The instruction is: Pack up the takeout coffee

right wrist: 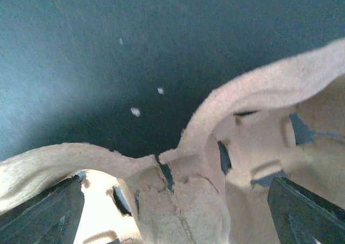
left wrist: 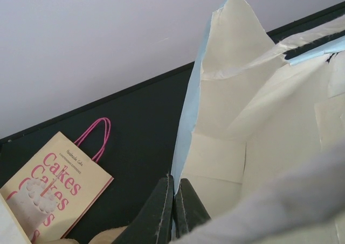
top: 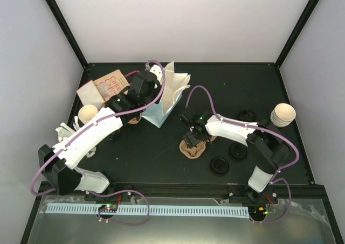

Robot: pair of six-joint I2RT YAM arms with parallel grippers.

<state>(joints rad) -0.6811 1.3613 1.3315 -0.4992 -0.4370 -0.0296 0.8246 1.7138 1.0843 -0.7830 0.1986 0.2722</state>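
The left gripper (left wrist: 173,183) was pinched shut on the edge of the paper bag (left wrist: 237,125), whose open mouth lay just right of its fingers. Further right, the right gripper (right wrist: 172,201) stood wide open, holding nothing, with the pulp cup carrier (right wrist: 280,88) directly beneath it.

Cup carrier (right wrist: 253,147) between spread tool (right wrist: 175,214)
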